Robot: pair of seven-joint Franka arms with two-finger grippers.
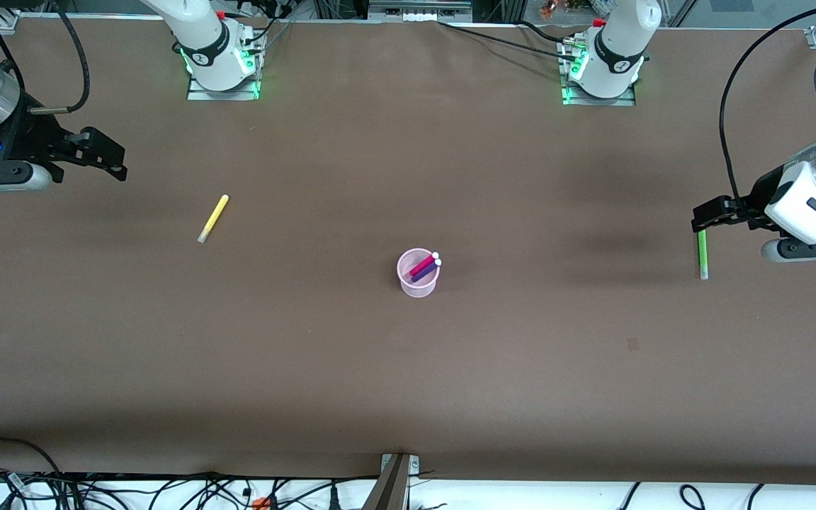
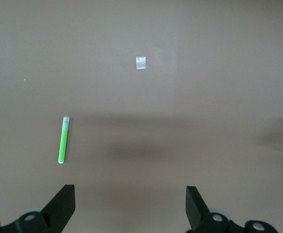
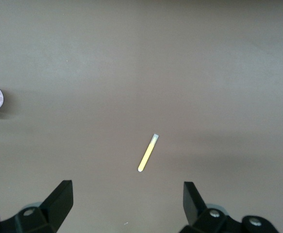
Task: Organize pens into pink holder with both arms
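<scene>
Two pens sit in my pink holder (image 1: 418,273): magenta pen (image 1: 423,265), purple pen (image 1: 425,272).
Yellow pen (image 1: 212,219) and green pen (image 1: 702,254) lie flat; left gripper (image 2: 130,206) and right gripper (image 3: 127,201) both spread wide.

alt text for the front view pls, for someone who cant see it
A pink holder mid-table holds a magenta pen and a purple pen. A yellow pen lies near the open right end effector; a green pen lies by the left end effector.

The pink holder (image 1: 418,273) stands upright mid-tabletop, with the magenta pen (image 1: 423,265) and purple pen (image 1: 424,272) leaning inside. The yellow pen (image 1: 213,218) lies flat toward the right arm's end, the green pen (image 1: 702,254) toward the left arm's.
</scene>
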